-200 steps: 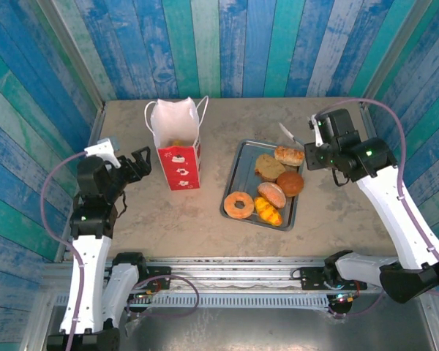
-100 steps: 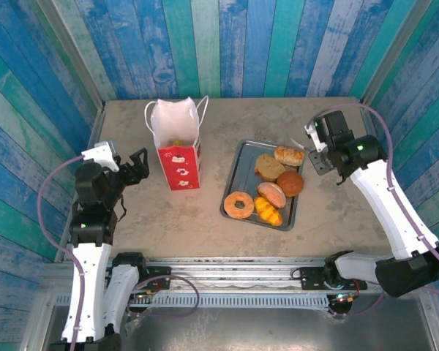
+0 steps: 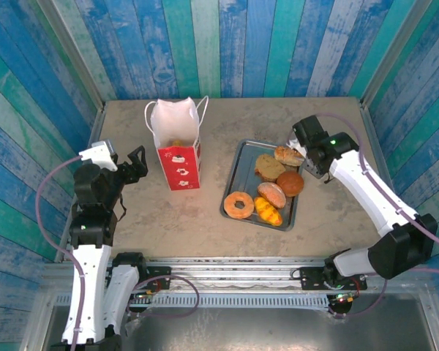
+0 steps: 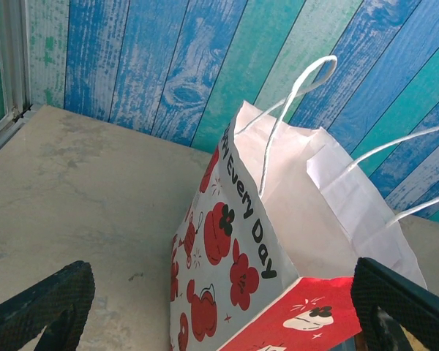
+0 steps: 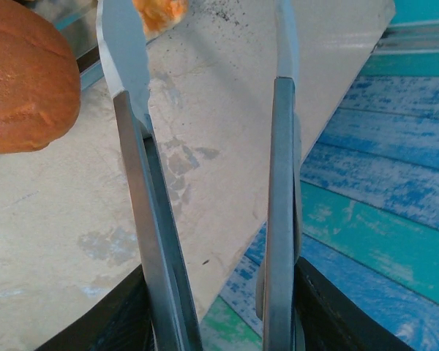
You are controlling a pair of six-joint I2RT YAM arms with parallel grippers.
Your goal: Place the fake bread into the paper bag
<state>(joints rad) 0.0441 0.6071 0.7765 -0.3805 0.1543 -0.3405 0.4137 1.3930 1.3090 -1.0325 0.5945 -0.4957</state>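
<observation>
The paper bag (image 3: 177, 146) stands upright and open-mouthed at the back left, with one piece of fake bread (image 3: 177, 143) showing inside. Several more pastries lie on the grey tray (image 3: 235, 167): a ring donut (image 3: 239, 205), a yellow twisted roll (image 3: 268, 211) and a round brown bun (image 3: 290, 183) among them. My left gripper (image 3: 135, 164) is open just left of the bag (image 4: 278, 219), its fingers (image 4: 44, 300) clear of it. My right gripper (image 3: 309, 155) is shut on metal tongs (image 5: 132, 146) by the tray's far right corner. The tong arms are spread and empty, with the bun (image 5: 25, 80) beside them.
Blue plank walls close in the table on three sides. The table's right edge (image 3: 373, 139) runs close behind my right arm. Bare tabletop lies between the bag and the tray (image 3: 212, 146) and in front of the bag.
My right arm has come down and turned, keeping the tongs by the tray's far right corner. The left arm has hardly moved, still open.
</observation>
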